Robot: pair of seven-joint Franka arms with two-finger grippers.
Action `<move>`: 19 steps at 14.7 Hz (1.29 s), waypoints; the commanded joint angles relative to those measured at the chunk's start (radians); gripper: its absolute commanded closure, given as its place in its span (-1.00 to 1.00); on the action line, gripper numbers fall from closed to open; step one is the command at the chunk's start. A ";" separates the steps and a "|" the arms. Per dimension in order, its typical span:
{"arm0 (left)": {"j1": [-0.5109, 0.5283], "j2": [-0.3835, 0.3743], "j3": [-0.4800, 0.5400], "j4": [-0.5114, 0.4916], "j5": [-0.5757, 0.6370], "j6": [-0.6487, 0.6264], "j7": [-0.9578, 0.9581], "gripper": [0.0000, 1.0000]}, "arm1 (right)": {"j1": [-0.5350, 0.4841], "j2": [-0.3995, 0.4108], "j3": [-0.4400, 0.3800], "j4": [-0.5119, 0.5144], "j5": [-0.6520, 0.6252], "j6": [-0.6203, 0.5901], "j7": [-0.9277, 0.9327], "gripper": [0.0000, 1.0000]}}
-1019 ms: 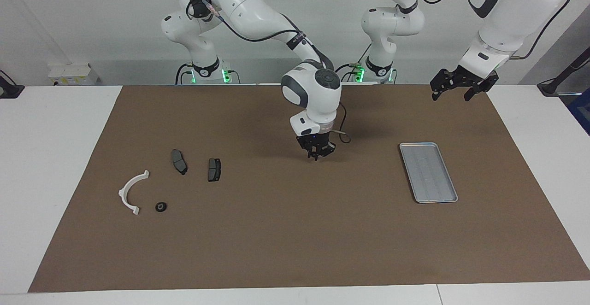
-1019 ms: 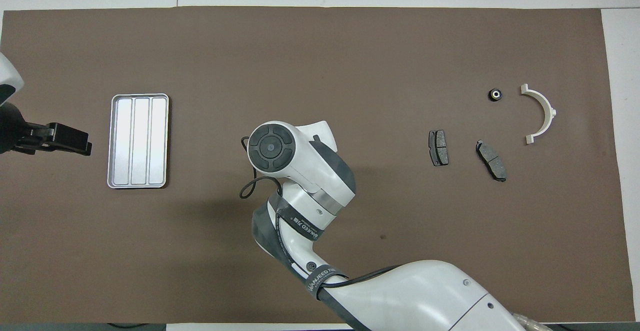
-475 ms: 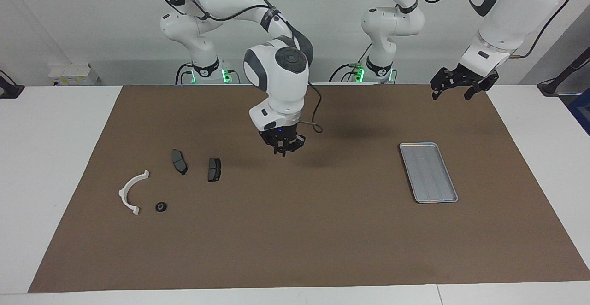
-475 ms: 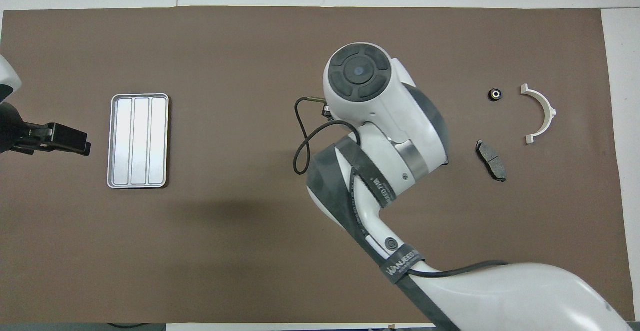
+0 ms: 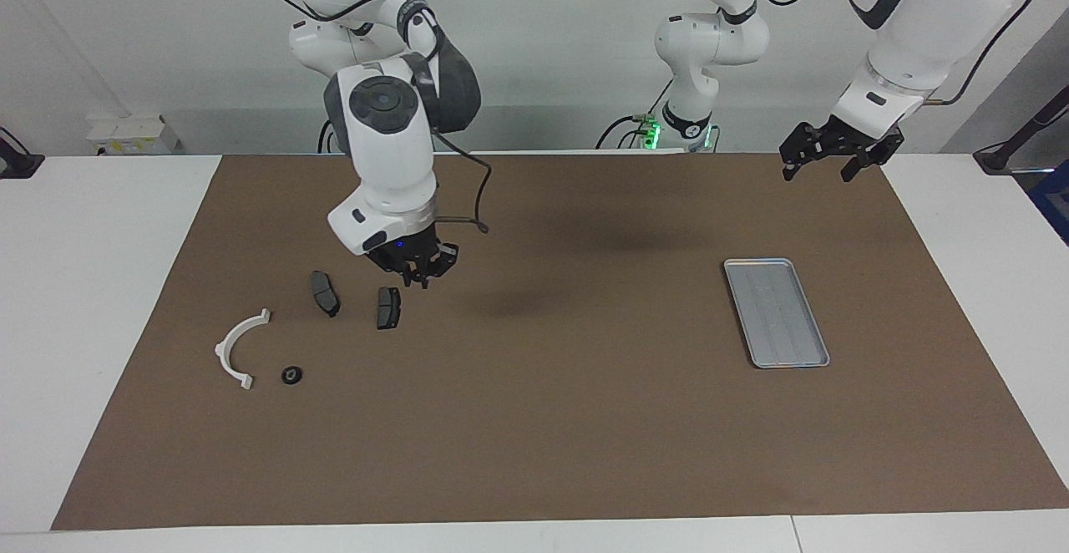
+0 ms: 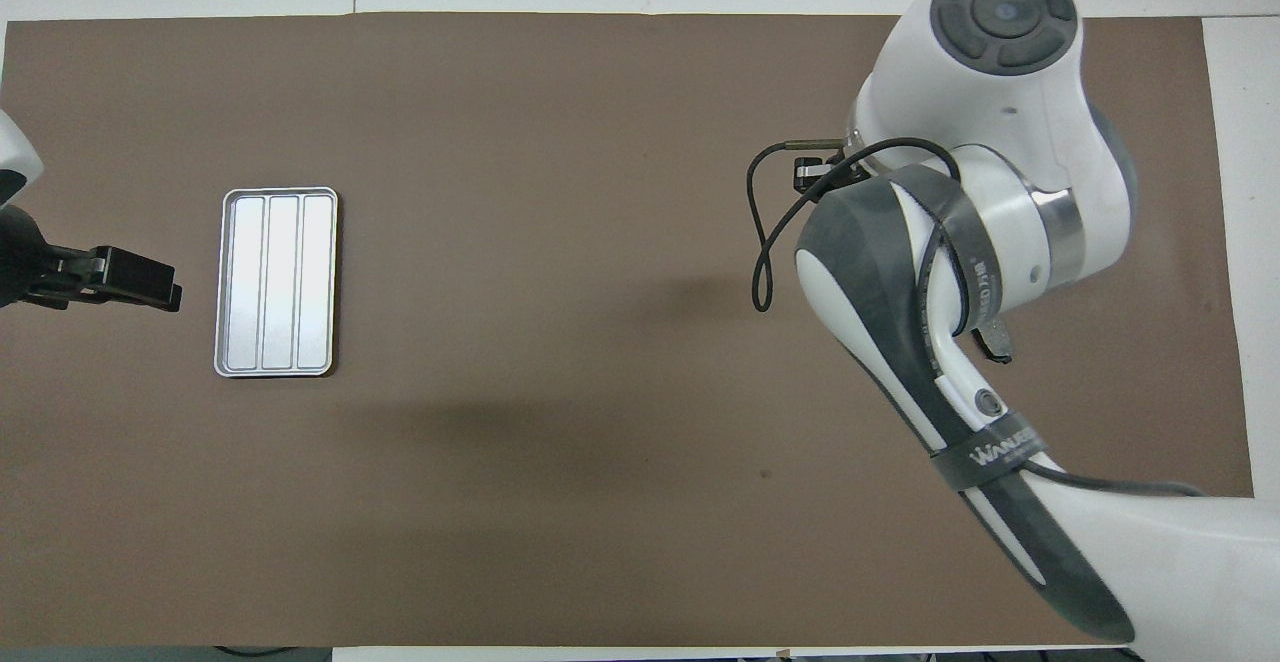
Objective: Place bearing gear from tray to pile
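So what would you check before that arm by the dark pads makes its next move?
1. Tray has nothing in it: ok.
2. Right arm has its tip over the mat beside the nearest dark pad, not touching it: ok.
3. Right arm is carrying a part: cannot tell.
4. Small black ring lies flat on the mat close to the white bracket, apart from it: ok.
5. Left arm waits raised at the tray's end of the table, out of the way: ok.
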 commanded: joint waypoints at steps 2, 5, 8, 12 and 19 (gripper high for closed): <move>-0.002 -0.012 0.002 0.000 -0.013 0.000 0.007 -1.00 | -0.088 -0.010 0.013 -0.029 0.023 0.011 -0.158 1.00; 0.000 -0.012 0.002 -0.002 -0.013 -0.001 0.007 -1.00 | -0.155 -0.010 0.014 -0.074 0.034 0.069 -0.254 1.00; -0.002 -0.012 0.002 -0.002 -0.013 0.000 0.007 -1.00 | -0.200 -0.009 0.013 -0.163 0.049 0.183 -0.290 1.00; -0.002 -0.012 0.002 -0.002 -0.013 -0.001 0.007 -1.00 | -0.247 0.003 0.013 -0.309 0.049 0.385 -0.294 1.00; -0.002 -0.012 0.002 -0.002 -0.013 -0.001 0.007 -1.00 | -0.270 0.118 0.010 -0.320 0.049 0.534 -0.299 1.00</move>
